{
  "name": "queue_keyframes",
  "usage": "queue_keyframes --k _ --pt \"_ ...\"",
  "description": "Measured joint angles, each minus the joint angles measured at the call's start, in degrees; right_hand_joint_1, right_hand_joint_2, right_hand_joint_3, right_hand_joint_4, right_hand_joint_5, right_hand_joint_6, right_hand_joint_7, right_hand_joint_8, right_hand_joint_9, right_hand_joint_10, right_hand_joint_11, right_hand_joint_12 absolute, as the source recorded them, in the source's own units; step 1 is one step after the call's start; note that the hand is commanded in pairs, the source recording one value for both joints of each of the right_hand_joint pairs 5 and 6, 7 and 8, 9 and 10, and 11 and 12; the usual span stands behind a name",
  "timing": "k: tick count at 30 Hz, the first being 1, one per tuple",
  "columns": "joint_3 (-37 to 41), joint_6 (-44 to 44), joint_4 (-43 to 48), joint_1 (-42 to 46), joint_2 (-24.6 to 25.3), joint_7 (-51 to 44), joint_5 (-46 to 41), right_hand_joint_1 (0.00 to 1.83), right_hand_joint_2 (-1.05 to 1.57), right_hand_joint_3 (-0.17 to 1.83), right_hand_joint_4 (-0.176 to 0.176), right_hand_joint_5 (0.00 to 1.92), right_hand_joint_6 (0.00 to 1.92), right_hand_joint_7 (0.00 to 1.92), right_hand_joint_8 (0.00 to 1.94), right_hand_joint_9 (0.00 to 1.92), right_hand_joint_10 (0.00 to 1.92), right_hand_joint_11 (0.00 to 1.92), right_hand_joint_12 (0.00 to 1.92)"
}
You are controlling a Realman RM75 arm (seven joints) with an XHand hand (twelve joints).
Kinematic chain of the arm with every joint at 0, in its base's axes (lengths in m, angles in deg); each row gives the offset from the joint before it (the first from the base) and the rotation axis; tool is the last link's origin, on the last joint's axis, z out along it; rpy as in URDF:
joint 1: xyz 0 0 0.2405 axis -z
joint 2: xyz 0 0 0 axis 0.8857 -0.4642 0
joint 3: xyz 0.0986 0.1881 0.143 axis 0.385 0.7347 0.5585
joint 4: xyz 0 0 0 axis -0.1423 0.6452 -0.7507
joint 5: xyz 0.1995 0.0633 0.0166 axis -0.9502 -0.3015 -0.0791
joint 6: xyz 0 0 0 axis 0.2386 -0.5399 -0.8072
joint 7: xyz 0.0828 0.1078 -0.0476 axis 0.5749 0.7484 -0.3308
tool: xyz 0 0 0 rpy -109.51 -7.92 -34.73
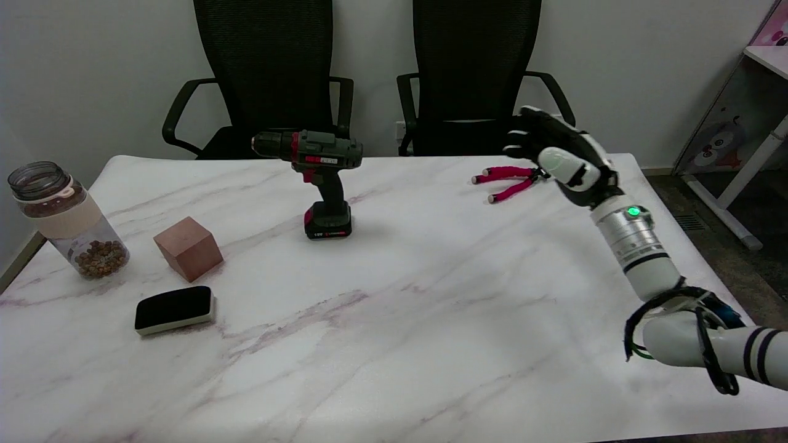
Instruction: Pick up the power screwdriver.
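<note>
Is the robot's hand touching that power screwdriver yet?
Apart. The head view shows the right hand raised at the table's far right, while the power screwdriver stands upright on its battery base, a broad stretch of bare table between them.

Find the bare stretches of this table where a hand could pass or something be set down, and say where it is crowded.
Bare: the near half of the table, and the stretch between the power screwdriver and the right hand. Crowded: the left side, where jar, wooden cube and eraser cluster; also around the pink tripod by the hand.
</note>
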Motion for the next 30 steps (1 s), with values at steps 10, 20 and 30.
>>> queue_keyframes --k 10,20,30 --pt "-4.3 -9.6 1.2 -8.5 5.3 0.5 5.6 0.90 -0.11 0.61 -0.024 0.34 0.34 0.34 0.34 0.46 0.46 0.56 0.56" --pt "-9.8 -14.5 8.7 -17.4 12.0 0.7 8.5 0.91 -0.26 0.70 0.045 0.35 0.35 0.35 0.35 0.39 0.39 0.44 0.44" --pt "-13.7 -17.9 18.8 -24.1 19.9 0.8 10.2 0.91 -0.39 0.72 0.118 0.32 0.32 0.32 0.32 0.34 0.34 0.36 0.36"
